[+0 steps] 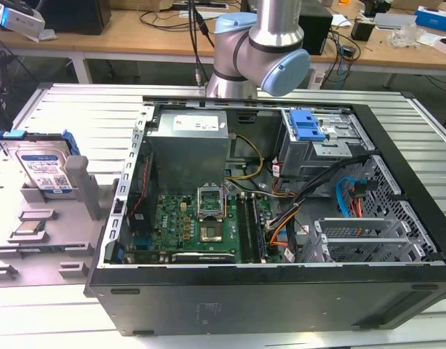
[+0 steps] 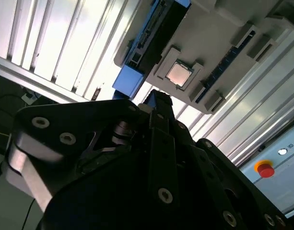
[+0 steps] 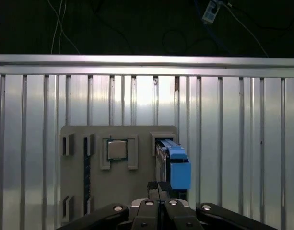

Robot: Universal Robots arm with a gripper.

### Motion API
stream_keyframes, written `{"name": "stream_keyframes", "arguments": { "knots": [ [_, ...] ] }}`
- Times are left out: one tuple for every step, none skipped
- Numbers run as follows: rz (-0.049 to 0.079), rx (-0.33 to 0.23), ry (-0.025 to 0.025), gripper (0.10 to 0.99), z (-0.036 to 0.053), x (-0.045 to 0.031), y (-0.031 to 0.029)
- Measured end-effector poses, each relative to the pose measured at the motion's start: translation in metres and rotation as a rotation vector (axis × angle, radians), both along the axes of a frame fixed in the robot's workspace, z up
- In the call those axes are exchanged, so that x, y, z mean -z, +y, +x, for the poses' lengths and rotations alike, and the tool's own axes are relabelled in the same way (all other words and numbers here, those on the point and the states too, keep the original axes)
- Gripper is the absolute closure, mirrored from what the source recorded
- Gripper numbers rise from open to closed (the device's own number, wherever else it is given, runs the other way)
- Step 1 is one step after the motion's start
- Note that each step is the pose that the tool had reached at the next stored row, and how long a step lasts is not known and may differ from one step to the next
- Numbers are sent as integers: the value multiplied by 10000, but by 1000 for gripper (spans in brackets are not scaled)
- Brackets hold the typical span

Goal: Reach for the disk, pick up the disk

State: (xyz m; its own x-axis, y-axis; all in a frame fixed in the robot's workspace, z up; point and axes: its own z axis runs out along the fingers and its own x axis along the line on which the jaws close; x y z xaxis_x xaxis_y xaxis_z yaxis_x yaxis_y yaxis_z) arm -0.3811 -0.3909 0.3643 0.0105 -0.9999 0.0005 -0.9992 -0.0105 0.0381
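Since the upright disk (image 1: 44,169) looks stiff, dense and fragile, its flat faces suit the clenched, empty fingers (image 3: 152,186).

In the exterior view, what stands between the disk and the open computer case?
In the exterior view, a grey upright post stands between the disk and the computer case, close beside the disk.

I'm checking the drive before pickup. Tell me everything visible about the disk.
The disk is a flat silver metal rectangle with a white-and-blue label and a blue plastic bracket around its edges. It stands on edge, leaning slightly, slotted in the grey holder at the exterior view's left of the computer case. Only the holder touches it.
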Motion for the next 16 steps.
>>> {"name": "stream_keyframes", "arguments": {
  "knots": [
    [0, 0, 0, 980, 0, 0, 0],
    [0, 0, 0, 980, 0, 0, 0],
    [0, -1, 0, 980, 0, 0, 0],
    [0, -1, 0, 973, 0, 0, 0],
    [0, 0, 1, 918, 0, 0, 0],
    [0, -2, 0, 788, 0, 0, 0],
    [0, -1, 0, 729, 0, 0, 0],
    [0, -1, 0, 667, 0, 0, 0],
    [0, -1, 0, 604, 0, 0, 0],
    [0, -2, 0, 604, 0, 0, 0],
    [1, -2, -2, 604, 0, 1, 1],
    [1, 1, 0, 604, 0, 0, 17],
    [1, -2, 0, 604, 0, 0, 60],
    [1, -3, 0, 604, 0, 0, 95],
    [1, -1, 0, 604, 0, 0, 124],
    [0, -2, 0, 604, 0, 1, 128]
  ]
}}
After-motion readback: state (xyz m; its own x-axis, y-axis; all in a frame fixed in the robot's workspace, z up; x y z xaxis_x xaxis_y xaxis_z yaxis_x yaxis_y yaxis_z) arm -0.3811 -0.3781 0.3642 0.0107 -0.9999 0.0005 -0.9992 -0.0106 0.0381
